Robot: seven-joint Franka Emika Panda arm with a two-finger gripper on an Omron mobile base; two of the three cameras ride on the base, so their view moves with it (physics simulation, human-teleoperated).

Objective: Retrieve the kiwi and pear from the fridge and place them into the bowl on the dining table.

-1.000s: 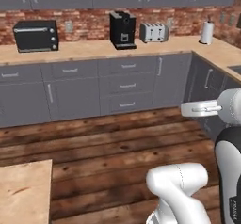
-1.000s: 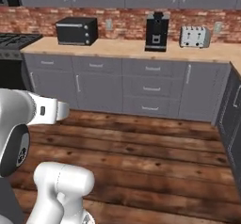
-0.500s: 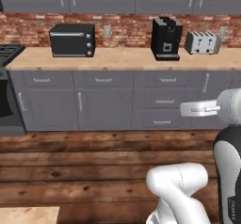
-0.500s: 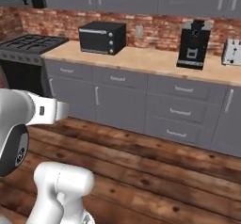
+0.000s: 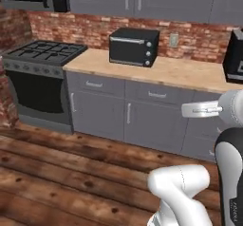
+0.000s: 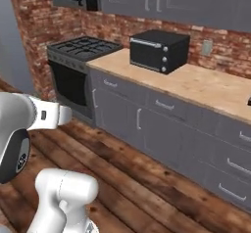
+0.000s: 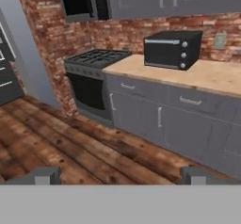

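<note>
Base has swung left: stove [image 7: 96, 58] and toaster oven [image 7: 172, 49] now ahead of end effector [image 7: 120, 175], fingers apart, empty. Keep turning left toward fridge [image 7: 8, 72].

Both base views look forward over the arm — hand view level; all share the toaster oven [image 5: 133, 46] and stove [image 6: 83, 47].

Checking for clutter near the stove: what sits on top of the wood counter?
A black toaster oven stands on the counter; whatever lies behind the oven is covered.

one toaster oven [image 5: 133, 47], one stove [image 5: 42, 52]
</note>
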